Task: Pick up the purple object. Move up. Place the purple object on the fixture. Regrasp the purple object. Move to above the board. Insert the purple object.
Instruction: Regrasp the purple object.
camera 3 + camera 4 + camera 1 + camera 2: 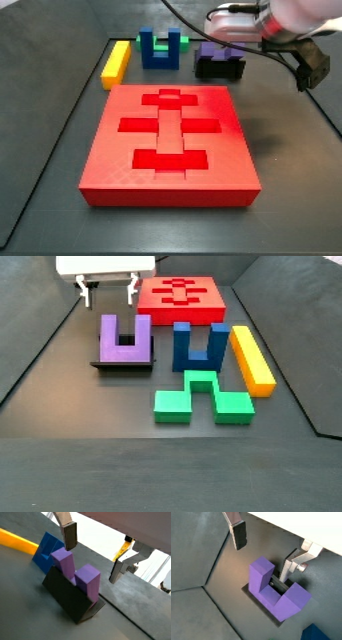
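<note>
The purple object point(124, 338) rests on the fixture point(123, 364), just below the tool point(110, 291), whose fingers are spread and empty. Regrasping, moving above the board point(185, 294) and inserting remain.

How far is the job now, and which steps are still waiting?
Done, it seems: the purple object stands on the fixture, prongs up. In hand: nothing; the gripper is open above it, fingers clear of the block, so the regrasp is not yet made. Left: regrasp, move above the board, insert; its cut-outs are all empty.
</note>
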You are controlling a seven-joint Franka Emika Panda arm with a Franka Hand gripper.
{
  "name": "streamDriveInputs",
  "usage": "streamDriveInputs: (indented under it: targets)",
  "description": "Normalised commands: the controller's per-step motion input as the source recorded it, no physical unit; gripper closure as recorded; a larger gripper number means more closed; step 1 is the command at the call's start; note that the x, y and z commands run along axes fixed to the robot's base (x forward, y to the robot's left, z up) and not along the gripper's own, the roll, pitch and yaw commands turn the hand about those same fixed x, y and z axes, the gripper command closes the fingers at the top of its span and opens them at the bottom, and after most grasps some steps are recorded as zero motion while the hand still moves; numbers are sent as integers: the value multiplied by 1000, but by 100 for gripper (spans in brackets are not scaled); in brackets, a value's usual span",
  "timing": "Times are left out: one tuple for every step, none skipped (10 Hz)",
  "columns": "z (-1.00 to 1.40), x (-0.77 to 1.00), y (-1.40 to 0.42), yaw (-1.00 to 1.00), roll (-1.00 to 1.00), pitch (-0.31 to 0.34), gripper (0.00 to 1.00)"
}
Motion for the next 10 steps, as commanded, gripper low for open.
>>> streamDriveInputs:
  targets:
    - [-286,491,34,89,14,17,0]
    - [-326,517,77,49,180,20,0]
    - [-271,440,171,74,314,40,0]
    - [-243,280,260,131,263,17,0]
    - [-200,197,229,129,169,6,0]
    - [-103,89,249,63,0,26,0]
    - [-26,77,140,66,0,26,0]
    - [-46,0,6,26,0,0,0]
    - [-63,0,0,0,0,0,0]
    - [-77,0,0,0,40,0,0]
